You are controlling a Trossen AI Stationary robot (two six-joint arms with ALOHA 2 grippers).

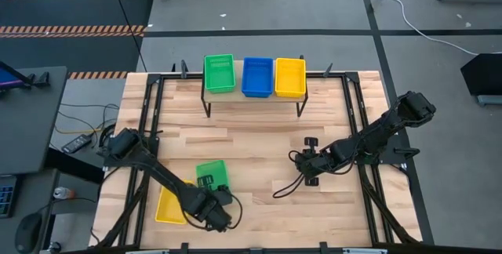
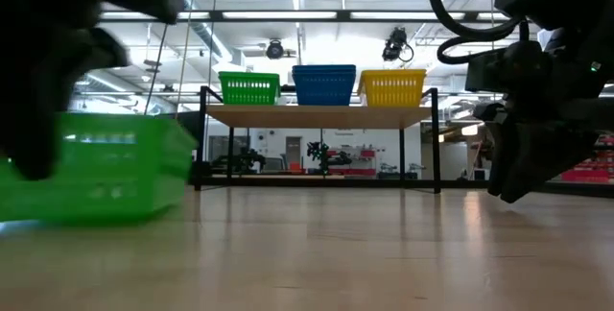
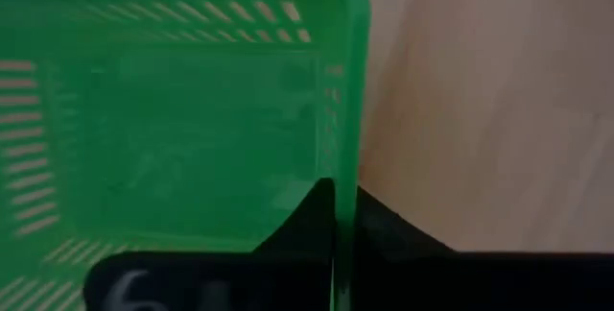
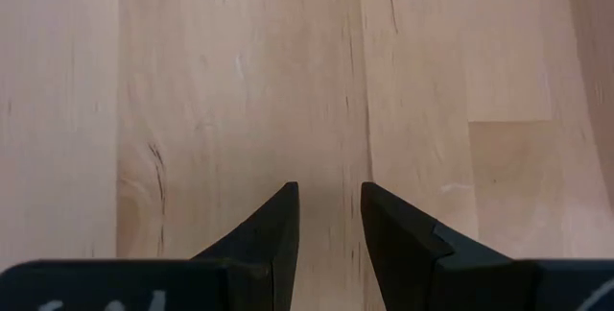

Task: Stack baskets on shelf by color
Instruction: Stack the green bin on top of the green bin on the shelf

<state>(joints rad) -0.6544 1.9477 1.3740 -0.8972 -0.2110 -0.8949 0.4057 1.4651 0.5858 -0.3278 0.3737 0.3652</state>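
Note:
A green basket [image 1: 212, 172] sits near the table's near-left corner, and my left gripper [image 1: 210, 185] is shut on it. In the left wrist view the gripper [image 3: 343, 191] straddles the green basket [image 3: 173, 129] wall. In the low view this basket [image 2: 96, 167] is a near blur. A yellow basket [image 1: 169, 205] lies flat on the table under my left arm. The shelf [image 1: 252, 97] at the far side carries green [image 1: 219, 73], blue [image 1: 257, 76] and yellow [image 1: 289, 76] baskets. My right gripper [image 1: 311, 169] [image 4: 328, 196] hovers open over bare wood, right of centre. My left gripper holds the green basket by one side wall [image 3: 347, 148], just under its rim. One finger [image 3: 312, 220] is inside the basket and the other [image 3: 389, 229] outside. The fingers come from above, pointing down. Whether the basket's bottom is on the table, I cannot tell.
Black frame rails [image 1: 150, 121] run along the table's left and right sides, and a cable [image 1: 286, 187] trails on the wood near my right gripper. Bare tabletop [image 1: 251, 144] lies between the shelf and the grippers.

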